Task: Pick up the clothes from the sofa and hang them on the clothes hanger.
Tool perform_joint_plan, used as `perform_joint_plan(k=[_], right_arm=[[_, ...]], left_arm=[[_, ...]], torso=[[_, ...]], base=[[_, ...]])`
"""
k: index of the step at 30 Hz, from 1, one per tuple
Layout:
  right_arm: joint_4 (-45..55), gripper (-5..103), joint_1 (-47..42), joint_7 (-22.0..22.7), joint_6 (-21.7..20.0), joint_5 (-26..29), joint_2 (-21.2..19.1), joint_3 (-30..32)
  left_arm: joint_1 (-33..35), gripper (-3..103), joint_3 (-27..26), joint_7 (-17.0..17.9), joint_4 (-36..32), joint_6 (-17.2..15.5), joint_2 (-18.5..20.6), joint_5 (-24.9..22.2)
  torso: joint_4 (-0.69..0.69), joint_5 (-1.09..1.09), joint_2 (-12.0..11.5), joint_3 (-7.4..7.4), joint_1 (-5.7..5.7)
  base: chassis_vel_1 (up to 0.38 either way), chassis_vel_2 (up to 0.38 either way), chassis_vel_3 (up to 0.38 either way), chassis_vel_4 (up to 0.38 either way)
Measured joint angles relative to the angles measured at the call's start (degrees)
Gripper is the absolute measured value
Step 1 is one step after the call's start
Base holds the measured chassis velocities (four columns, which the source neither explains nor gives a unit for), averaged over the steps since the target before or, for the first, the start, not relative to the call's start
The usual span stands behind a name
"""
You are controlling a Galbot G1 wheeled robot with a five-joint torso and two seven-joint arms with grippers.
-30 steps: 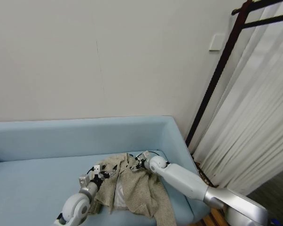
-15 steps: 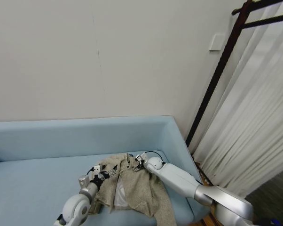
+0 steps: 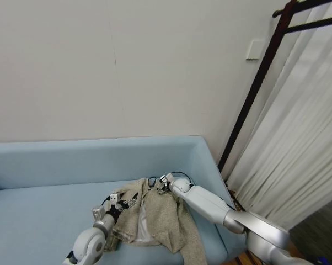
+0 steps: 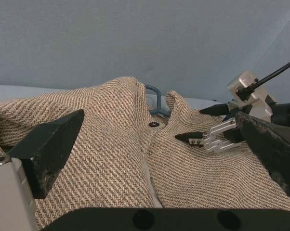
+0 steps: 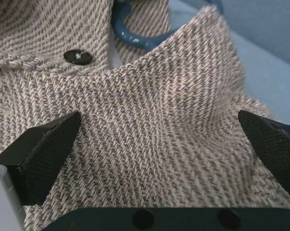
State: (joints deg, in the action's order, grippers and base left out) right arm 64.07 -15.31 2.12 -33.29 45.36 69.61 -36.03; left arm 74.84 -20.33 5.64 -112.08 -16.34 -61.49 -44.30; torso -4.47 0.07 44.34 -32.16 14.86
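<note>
The pale blue sofa (image 3: 50,165) is seen across the lower left of the head view, and the beige knitted cardigan (image 3: 158,223) lies on its seat toward the lower centre. The left end effector (image 3: 121,202) is held low at the garment's left shoulder. In the left wrist view its fingers are spread wide above the weave, with nothing pinched. A blue hanger hook (image 4: 155,100) is seen poking out of the collar, just beyond a dark button (image 4: 153,124), so the cardigan is judged to be on a hanger already. Right of the collar, the right end effector (image 3: 162,185) is placed at the other shoulder. Its fingers are likewise spread, with a fold of knit lying between them but not gripped. At the upper right of the head view the dark clothes stand (image 3: 254,91) is seen beside a white curtain (image 3: 304,143), well apart from the garment. The task is judged to be at its start: no grasp has been made, and lifting, carrying and hanging are all left to do.
</note>
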Motion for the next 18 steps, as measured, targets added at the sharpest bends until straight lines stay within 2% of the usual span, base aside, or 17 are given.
perform_joint_plan(k=[3,8,14,18], right_arm=[[-4.4,100,0.1,0.0,1.1,0.1,1.8,0.6],[-7.7,99,0.4,-0.4,2.5,-0.7,2.7,0.7],[-4.8,91,-0.5,0.6,2.6,-1.4,3.0,0.3],[-3.3,95,0.3,1.2,1.8,-0.9,2.8,0.3]], left_arm=[[-0.1,100,0.1,0.0,0.0,0.0,0.0,0.1],[0.0,100,0.0,0.0,-0.1,0.0,0.3,0.1],[0.0,100,0.1,-0.2,-0.2,0.1,0.2,0.1],[-0.1,100,0.1,-0.2,-0.2,0.2,0.2,0.1]], torso=[[0.02,0.01,0.0,0.00,0.00],[0.00,0.01,0.0,0.00,0.00],[0.00,0.01,0.0,0.00,0.00],[0.02,0.01,0.0,0.00,0.00]], base=[[0.000,0.000,0.000,0.000],[0.000,0.000,0.000,0.000],[0.000,0.000,0.000,0.000],[0.000,0.000,0.000,0.000]])
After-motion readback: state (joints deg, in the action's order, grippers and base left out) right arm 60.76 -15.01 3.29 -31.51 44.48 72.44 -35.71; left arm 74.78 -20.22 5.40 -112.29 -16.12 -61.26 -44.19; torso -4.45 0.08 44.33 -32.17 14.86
